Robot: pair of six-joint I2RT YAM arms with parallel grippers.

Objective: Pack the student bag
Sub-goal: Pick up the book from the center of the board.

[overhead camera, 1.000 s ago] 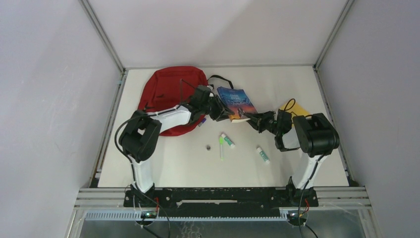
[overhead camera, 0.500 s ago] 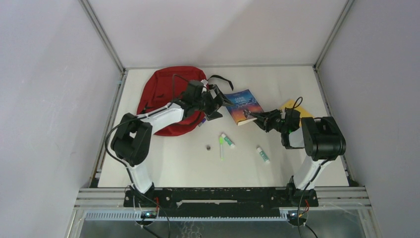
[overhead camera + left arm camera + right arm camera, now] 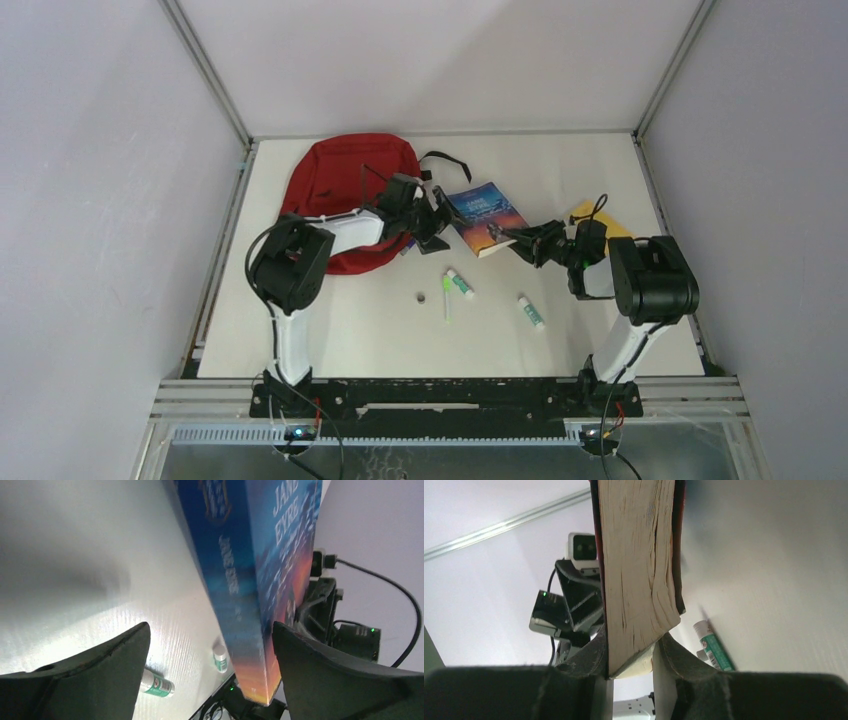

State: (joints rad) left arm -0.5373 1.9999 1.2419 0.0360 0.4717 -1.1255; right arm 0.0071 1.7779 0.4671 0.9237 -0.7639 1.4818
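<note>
Right pincer (image 3: 631, 650): narrowed onto one corner of the book (image 3: 636, 565), a pad on each cover and the page edge facing my camera.
Left pincer (image 3: 210, 630): spread as wide as it goes and holding nothing. The book's spine sits in the gap and seems to touch neither finger.
Book: it looks roughly flat, front cover up, carried only at my right end.
Student bag (image 3: 340, 185): lying at the far left of the bench (image 3: 600, 330). My left forearm crosses its near edge. I cannot tell whether its mouth is open.
Step in hand: I judge this a hand-over, with the left about to take the spine side.
Next move: close the left squarely on the spine before the right lets go, then swing left toward the bag.
Loose items: two tubes (image 3: 459, 283), a green pen (image 3: 446, 300) and a small round piece (image 3: 421, 297) lie nearer my bases, below that path.
Edges: a black strap (image 3: 445, 160) trails between bag and book and could snag. The left rail (image 3: 225, 250) runs close by the bag.
Open room: I see nothing on the bench beyond the book, toward the back wall.
</note>
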